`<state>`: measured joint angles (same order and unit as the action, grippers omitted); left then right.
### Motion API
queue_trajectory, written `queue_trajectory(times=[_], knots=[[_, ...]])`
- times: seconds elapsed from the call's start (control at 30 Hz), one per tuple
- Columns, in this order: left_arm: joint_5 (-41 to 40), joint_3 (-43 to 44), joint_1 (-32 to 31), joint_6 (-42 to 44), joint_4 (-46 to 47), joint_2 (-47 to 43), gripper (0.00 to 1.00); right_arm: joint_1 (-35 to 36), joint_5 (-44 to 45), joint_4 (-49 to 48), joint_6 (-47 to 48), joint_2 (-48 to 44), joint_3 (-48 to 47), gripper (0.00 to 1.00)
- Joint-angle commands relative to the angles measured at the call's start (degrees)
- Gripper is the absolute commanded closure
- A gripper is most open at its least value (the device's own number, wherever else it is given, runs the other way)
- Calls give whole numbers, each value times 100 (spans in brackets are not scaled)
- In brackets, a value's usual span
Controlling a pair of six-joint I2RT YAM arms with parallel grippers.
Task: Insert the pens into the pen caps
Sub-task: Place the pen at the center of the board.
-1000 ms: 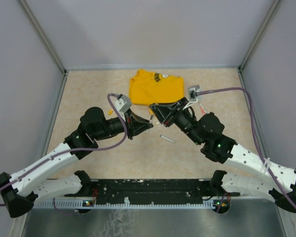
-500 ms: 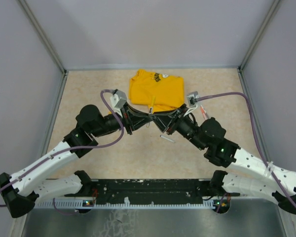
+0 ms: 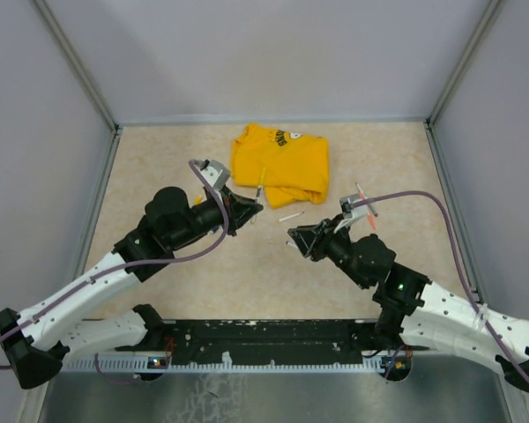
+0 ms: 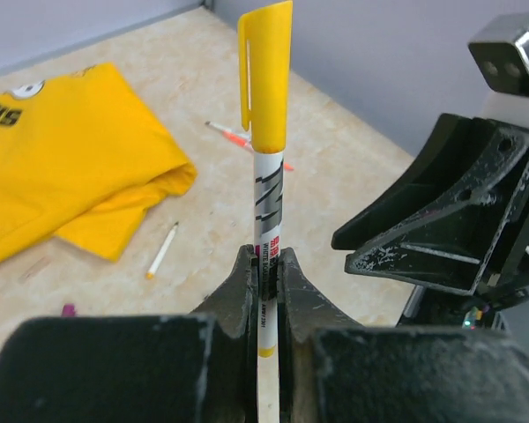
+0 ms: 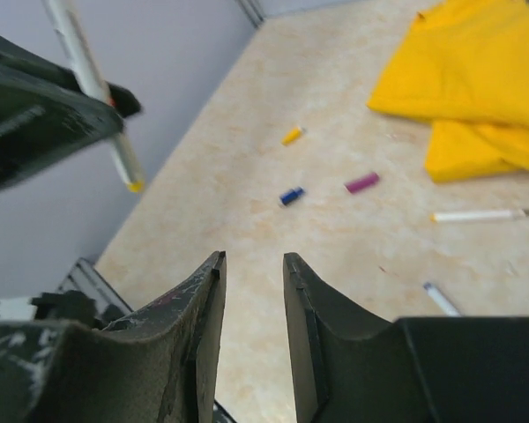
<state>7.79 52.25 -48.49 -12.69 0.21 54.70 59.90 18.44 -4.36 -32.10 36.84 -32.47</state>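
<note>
- A pen (image 4: 266, 189), with its yellow cap (image 4: 266, 79) on, is pinched upright by the left hand (image 4: 265, 261).
- The right hand (image 5: 252, 261) is held spread and empty. A loose pen (image 5: 476, 214) lies nearest it, at the frame's right, with its long axis running slantwise.
- The blue cap (image 5: 291, 196) and magenta cap (image 5: 362, 182) on the worktop (image 5: 247, 115) are shown plainly by the right wrist view, not the top view.

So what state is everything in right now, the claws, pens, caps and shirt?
left claw: shut on the capped pen.
capped pen: yellow cap on, gripped.
right claw: open, empty.
loose pen: lying uncapped.
blue cap: lying loose.
magenta cap: lying loose.
T-shirt: folded.
</note>
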Motion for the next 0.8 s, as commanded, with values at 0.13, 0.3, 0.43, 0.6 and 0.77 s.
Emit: queue_trajectory(times=[0.13, 0.3, 0.43, 0.6, 0.77], knots=[[-981, -71, 13, -388, -1386, 749, 100, 33, 1013, 522, -644, -194, 651, 68], [-1238, -294, 20, -1011, -1657, 1280, 100, 33, 1090, 506, -736, -190, 758, 68], [-1544, -303, 47, -1254, -1897, 1672, 100, 31, 1152, 626, -749, -192, 744, 68], [-1671, -134, 450, -1367, -2333, 2254, 100, 31, 1180, 830, -853, -213, 797, 69], [-1402, 181, 1177, -1348, -2749, 3076, 100, 31, 1228, 992, -890, -248, 806, 69]])
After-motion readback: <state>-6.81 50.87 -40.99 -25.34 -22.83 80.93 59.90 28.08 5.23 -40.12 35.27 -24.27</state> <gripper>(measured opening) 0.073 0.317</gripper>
